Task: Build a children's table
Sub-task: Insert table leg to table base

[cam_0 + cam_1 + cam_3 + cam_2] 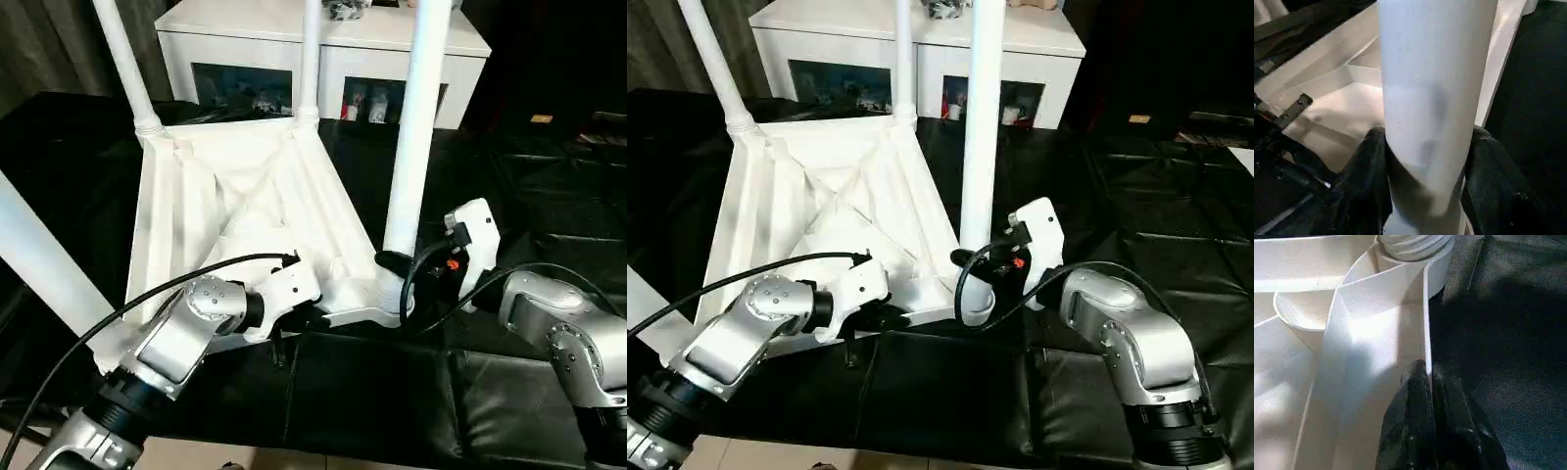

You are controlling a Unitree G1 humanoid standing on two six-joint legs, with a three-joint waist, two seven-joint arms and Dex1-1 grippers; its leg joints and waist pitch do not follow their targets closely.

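Note:
The white tabletop (245, 196) lies upside down on the black surface, ribbed underside facing up. A white leg stands in each corner socket: far left (122, 59), far right (311, 59), near left (39, 264) and near right (416, 127). My left gripper (1430, 377) is shut on the thin raised rim (1426, 323) of the near edge, just short of the near right socket (1415, 247). My right gripper (1427, 147) is shut around the near right leg (1435, 73) low down, a little above its socket; it also shows as a black clasp (395, 262).
A white cabinet (392, 39) with dark glass doors stands right behind the tabletop. Black padded sheeting (372, 392) covers the surface around and in front. Black cables loop from both wrists across the near edge.

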